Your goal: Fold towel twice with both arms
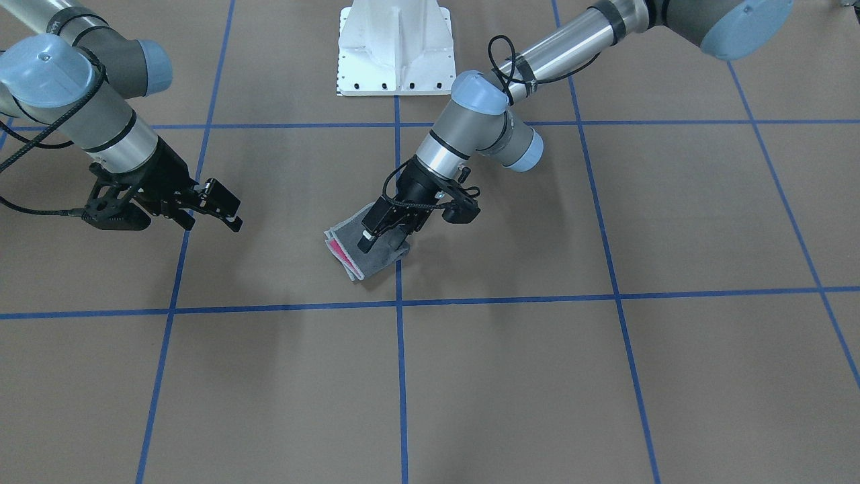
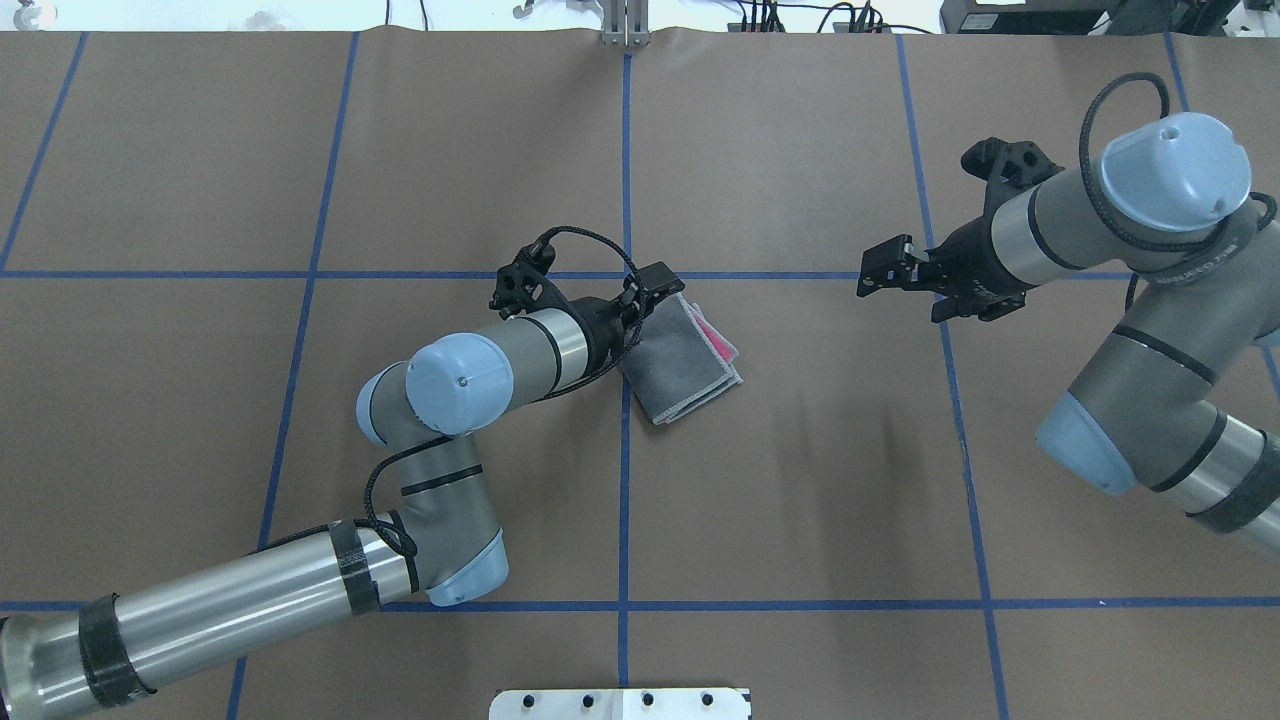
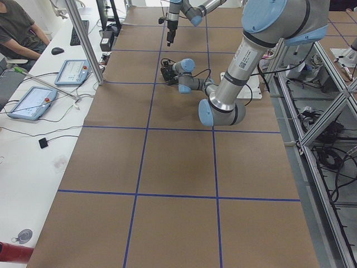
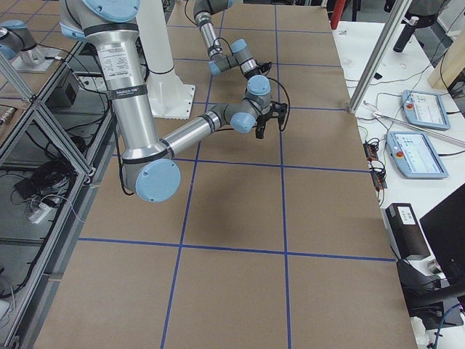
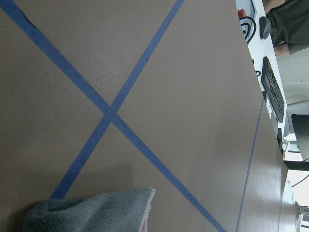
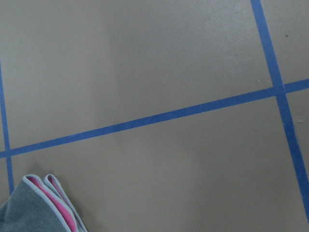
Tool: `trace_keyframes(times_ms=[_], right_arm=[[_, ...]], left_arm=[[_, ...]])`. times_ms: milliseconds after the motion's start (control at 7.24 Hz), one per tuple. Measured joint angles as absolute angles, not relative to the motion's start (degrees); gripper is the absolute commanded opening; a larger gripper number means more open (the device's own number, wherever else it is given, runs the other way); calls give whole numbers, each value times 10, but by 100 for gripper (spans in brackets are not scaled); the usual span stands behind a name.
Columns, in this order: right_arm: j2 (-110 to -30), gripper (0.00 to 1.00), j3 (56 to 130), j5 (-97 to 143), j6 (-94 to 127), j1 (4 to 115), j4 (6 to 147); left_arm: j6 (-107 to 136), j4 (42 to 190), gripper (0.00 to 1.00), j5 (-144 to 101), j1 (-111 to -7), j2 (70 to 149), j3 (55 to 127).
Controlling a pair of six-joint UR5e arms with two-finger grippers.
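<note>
The towel (image 1: 346, 235) lies folded into a small rectangle near the table's centre, dark grey face up, with pink showing between the layers at one edge (image 2: 715, 340). My left gripper (image 1: 384, 240) hangs low over the towel's edge nearest the left arm, its fingers looking open and straddling the cloth (image 2: 655, 290). In the left wrist view a grey hump of towel (image 5: 91, 212) fills the bottom edge. My right gripper (image 2: 885, 268) hovers well to the side of the towel, open and holding nothing (image 1: 225, 207). The right wrist view catches the towel's layered corner (image 6: 29, 208).
Blue tape lines (image 2: 625, 500) split the brown table into squares. The white pedestal base (image 1: 396, 47) stands at the robot's edge. Beside the table's far side sit a seated person (image 3: 19, 28) and tablets (image 3: 30, 103).
</note>
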State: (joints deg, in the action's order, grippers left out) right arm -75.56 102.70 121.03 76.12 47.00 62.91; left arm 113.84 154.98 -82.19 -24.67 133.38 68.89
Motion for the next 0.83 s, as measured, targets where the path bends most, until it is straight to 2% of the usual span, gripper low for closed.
trace_keyframes(times_ms=[829], right_arm=[[-757, 100, 1027, 1211, 761, 469, 629]], left_arm=[[1133, 1549, 100, -825, -246, 1334, 684]])
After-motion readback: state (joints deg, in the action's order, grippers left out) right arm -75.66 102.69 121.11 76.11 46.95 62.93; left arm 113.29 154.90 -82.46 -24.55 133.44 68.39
